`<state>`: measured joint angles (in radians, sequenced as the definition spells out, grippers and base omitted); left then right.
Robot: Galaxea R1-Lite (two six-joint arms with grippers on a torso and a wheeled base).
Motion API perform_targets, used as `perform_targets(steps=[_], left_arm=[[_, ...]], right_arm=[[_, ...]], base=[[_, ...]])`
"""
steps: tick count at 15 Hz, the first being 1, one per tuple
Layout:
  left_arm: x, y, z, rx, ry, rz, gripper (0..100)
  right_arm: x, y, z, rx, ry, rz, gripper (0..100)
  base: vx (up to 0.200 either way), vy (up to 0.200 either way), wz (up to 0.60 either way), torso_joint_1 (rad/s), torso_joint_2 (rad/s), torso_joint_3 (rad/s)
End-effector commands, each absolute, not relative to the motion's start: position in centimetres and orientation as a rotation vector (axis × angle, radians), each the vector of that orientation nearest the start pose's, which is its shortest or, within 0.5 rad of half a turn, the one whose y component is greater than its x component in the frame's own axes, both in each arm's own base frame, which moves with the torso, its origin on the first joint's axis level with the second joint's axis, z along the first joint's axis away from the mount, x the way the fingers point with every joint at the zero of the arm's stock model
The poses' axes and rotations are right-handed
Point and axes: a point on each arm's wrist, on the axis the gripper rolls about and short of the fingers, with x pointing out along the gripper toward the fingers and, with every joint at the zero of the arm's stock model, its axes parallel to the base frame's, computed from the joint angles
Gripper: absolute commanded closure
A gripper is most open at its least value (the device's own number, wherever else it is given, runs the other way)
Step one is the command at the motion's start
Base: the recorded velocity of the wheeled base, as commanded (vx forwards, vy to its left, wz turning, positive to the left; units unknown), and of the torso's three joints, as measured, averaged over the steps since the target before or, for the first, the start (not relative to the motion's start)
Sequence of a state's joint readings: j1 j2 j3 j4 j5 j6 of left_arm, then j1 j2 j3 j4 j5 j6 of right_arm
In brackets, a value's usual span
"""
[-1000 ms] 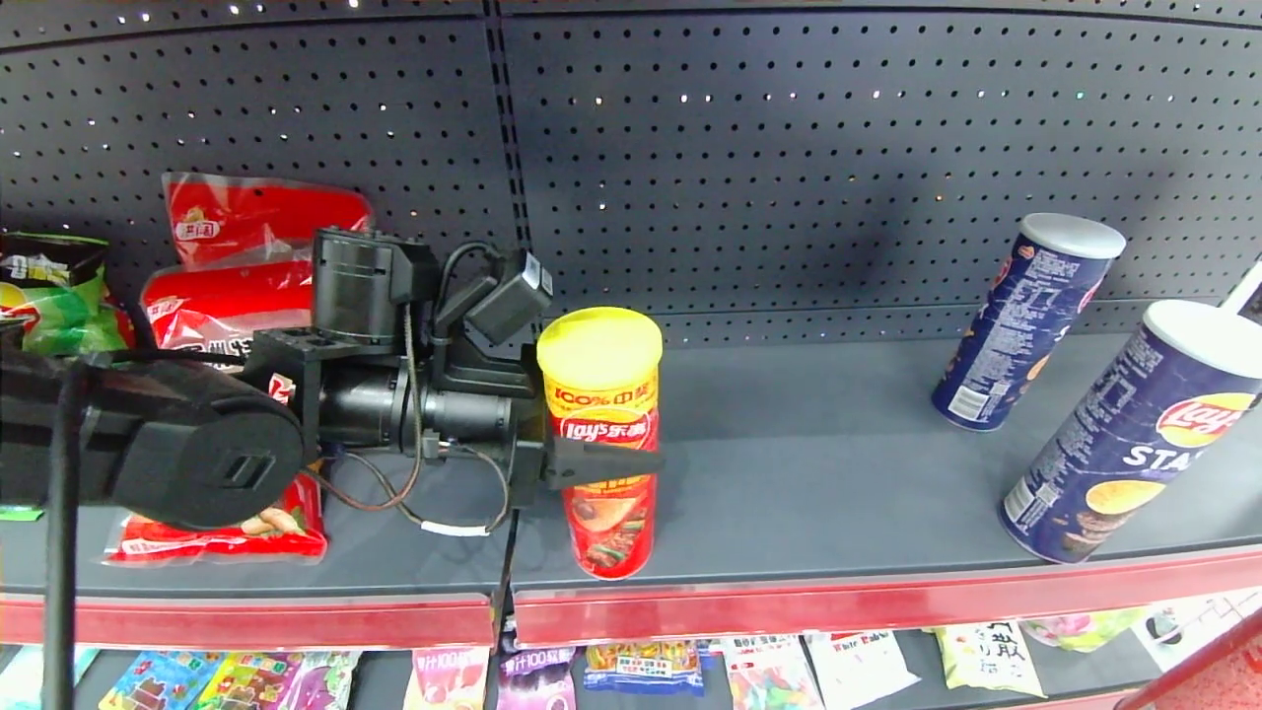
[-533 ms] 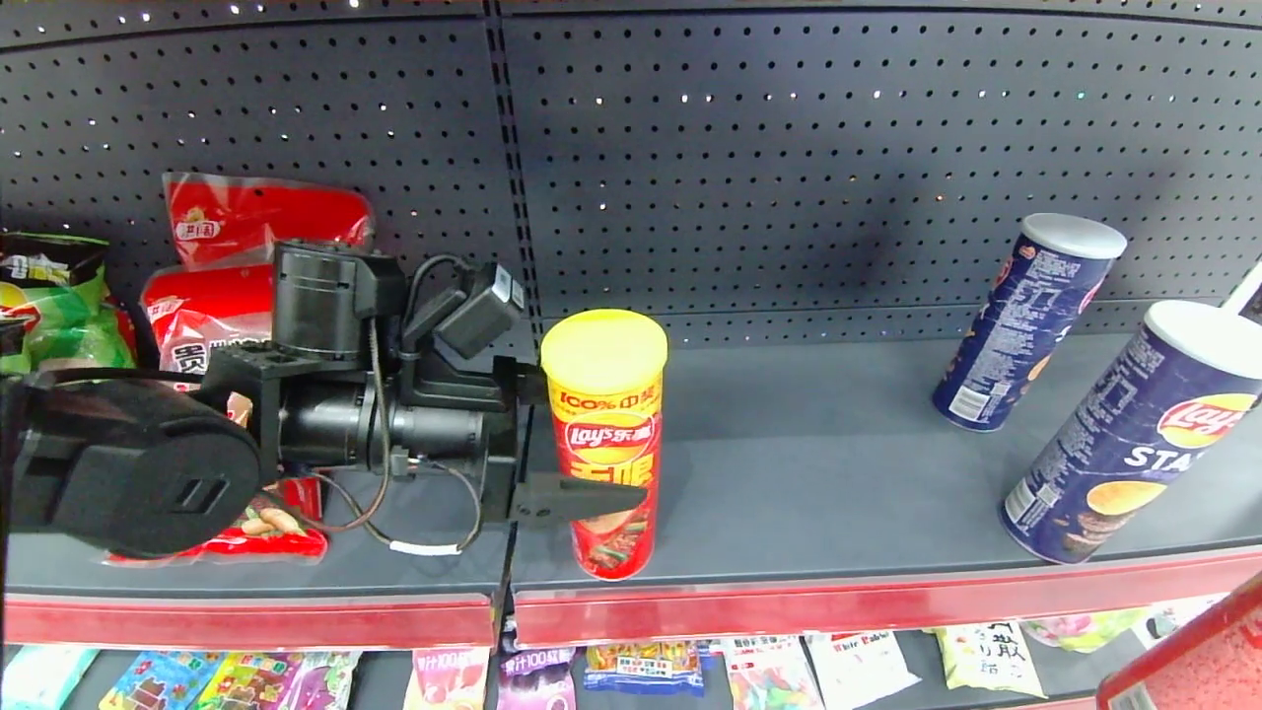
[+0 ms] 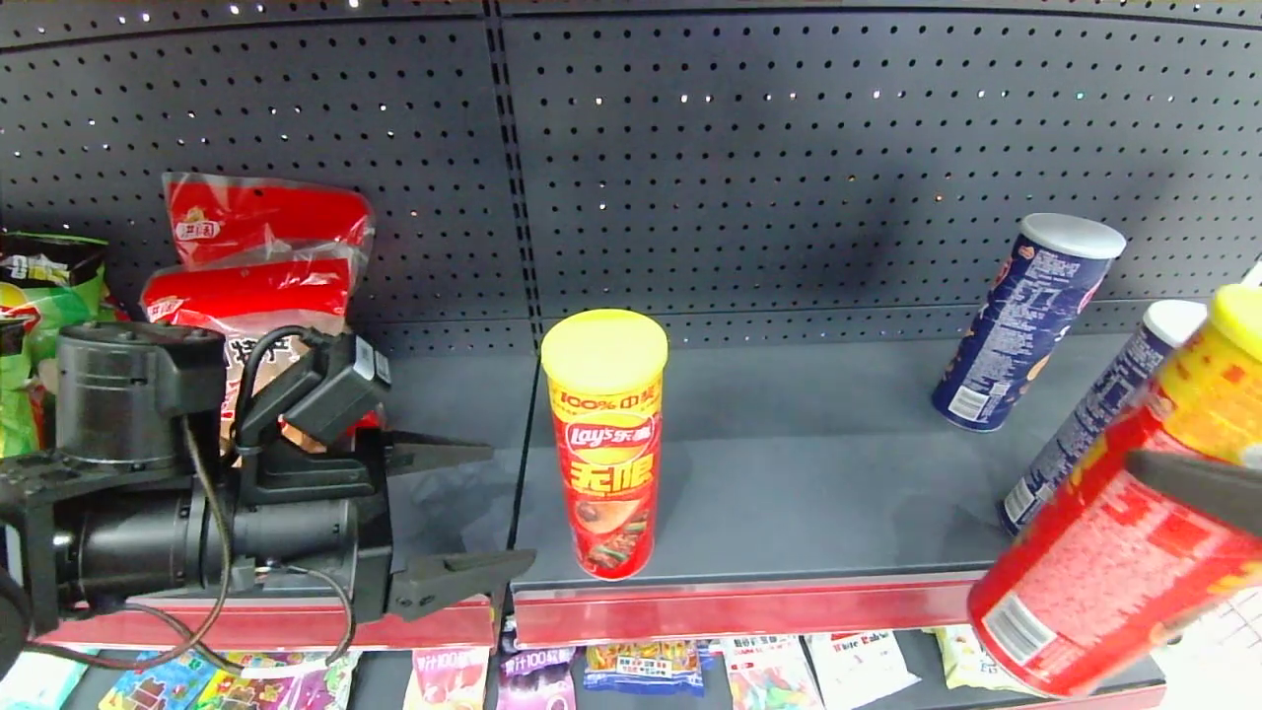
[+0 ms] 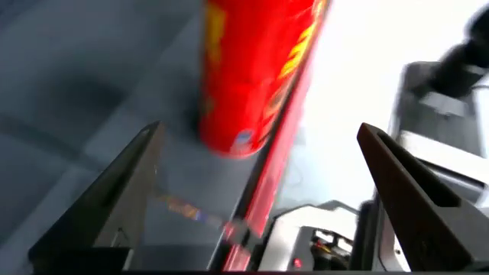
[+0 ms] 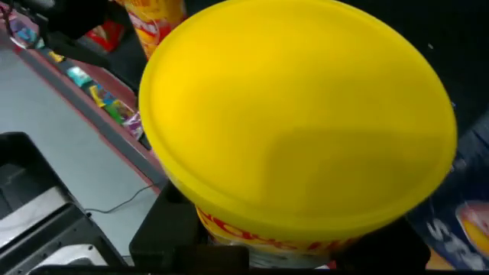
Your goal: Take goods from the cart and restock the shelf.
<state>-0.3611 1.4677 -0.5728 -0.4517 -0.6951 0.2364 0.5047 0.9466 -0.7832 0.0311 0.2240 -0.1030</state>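
Your left end effector (image 3: pixel 508 508) hangs spread wide before the dark grey metal shelf (image 3: pixel 789 473), near the red cardboard tube with yellow lid (image 3: pixel 606 444) standing on it. Your right end effector (image 3: pixel 1173 483) pinches a second red yellow-lidded tube (image 3: pixel 1085 582), tilted, at the shelf's right.

Red can (image 3: pixel 603 444) upright; second can (image 3: pixel 1085 572) tilted

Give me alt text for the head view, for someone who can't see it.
A red chip can with a yellow lid stands upright on the shelf, clear of the open left gripper. The right gripper holds a tilted red can at lower right, before two blue cans; red snack bags stand at left.
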Motion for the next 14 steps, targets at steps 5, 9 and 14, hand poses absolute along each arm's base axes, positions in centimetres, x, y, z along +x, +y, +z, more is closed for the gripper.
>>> perform_targets(steps=[5, 9, 14], left_arm=[[17.9, -8.2, 17.7, 0.149, 0.274, -1.05, 0], [18.1, -8.5, 17.8, 0.157, 0.27, -1.054, 0], [17.7, -8.9, 18.0, 0.169, 0.262, -1.054, 0]], right_arm=[[22.3, 14.6, 26.8, -0.124, 0.128, 0.813, 100], [27.0, 18.4, 26.6, -0.129, 0.124, 0.838, 100], [31.4, 21.5, 25.7, -0.132, 0.11, 0.875, 100]], base=[[0.0, 0.0, 0.0, 0.0, 0.0, 0.0], [0.0, 0.0, 0.0, 0.0, 0.0, 0.0], [0.0, 0.0, 0.0, 0.0, 0.0, 0.0]])
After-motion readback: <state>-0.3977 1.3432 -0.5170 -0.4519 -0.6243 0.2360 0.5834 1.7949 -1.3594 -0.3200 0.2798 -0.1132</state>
